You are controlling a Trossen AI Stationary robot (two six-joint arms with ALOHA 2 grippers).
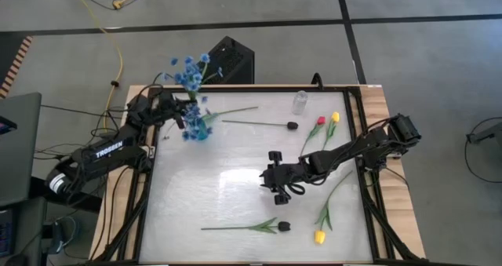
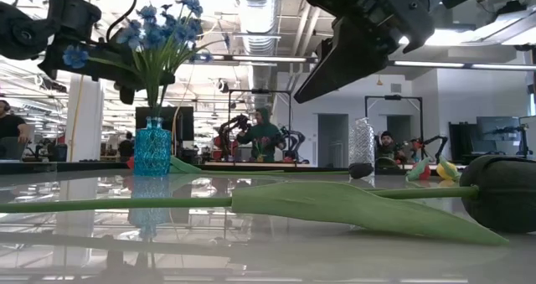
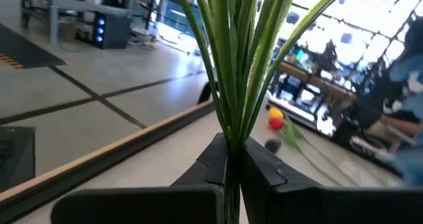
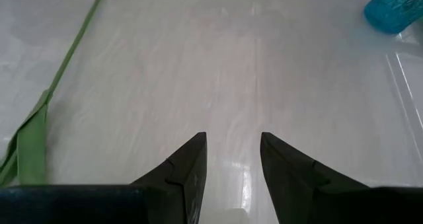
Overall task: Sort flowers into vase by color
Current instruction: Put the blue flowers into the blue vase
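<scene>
Black-headed bloom (image 2: pixel 507 192) and its leafy green stem lie across the near edge of the tabletop (image 1: pixel 235 164), closest to the low camera, waiting to be sorted. At the far left, the left gripper (image 1: pixel 182 118) is clenched on a bunch of green stems (image 3: pixel 234 65) belonging to the blue sprays (image 1: pixel 190 71), holding them above the blue glass vase (image 2: pixel 152 147). The right gripper (image 4: pixel 232 168) hovers over the middle of the tabletop with its fingers parted and nothing between them. A second black bloom (image 1: pixel 292 125) rests near the far edge, close to a clear glass vase (image 1: pixel 300 102); a red tulip (image 1: pixel 320 120) and yellow tulip (image 1: pixel 335 116) lie just right of it, and another yellow tulip (image 1: pixel 320 236) sits at the near right. To finish this step cleanly, the left arm would likely need to keep the bunch upright, centre the stem ends over the vase mouth and lower slowly, since a tilted bundle could tip the narrow vase.
</scene>
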